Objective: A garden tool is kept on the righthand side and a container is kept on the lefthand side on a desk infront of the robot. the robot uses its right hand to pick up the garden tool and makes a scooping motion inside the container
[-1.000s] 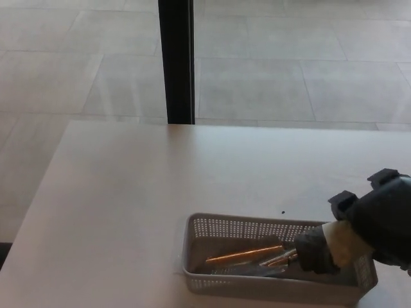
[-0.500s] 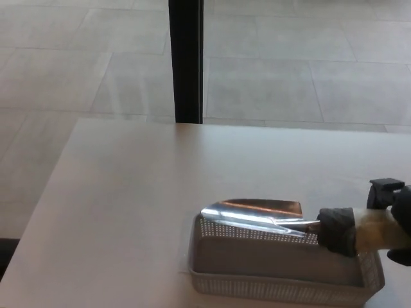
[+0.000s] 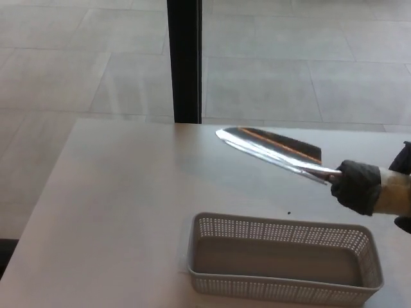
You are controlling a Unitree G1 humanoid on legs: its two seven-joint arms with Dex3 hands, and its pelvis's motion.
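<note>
1. Holding the garden tool (image 3: 273,152) in my right hand (image 3: 379,192), I have my fingers closed round its handle at the picture's right edge; the thin, shiny metal neck sticks out of my fist toward the blade.
2. The tool's long axis runs from my fist up and to my left, tip highest, so the blade hangs in the air above the desk (image 3: 115,205), on the far side of the container (image 3: 282,269).
3. The container lies below and nearer to me than the blade, apart from it, with nothing touching. I judge that another scoop means tipping the tip down and drawing it back toward me over the far wall.
4. My right hand is the only hand near it; my left hand does not show.
5. The blade is polished metal, a pointed trowel shape with a shallow trough that catches bright glare and an orange-brown reflection.
6. The container is a long, low, grey plastic basket with perforated walls, rounded corners and a smooth floor; it looks empty.
7. The desk is matt, pale and smooth.
</note>
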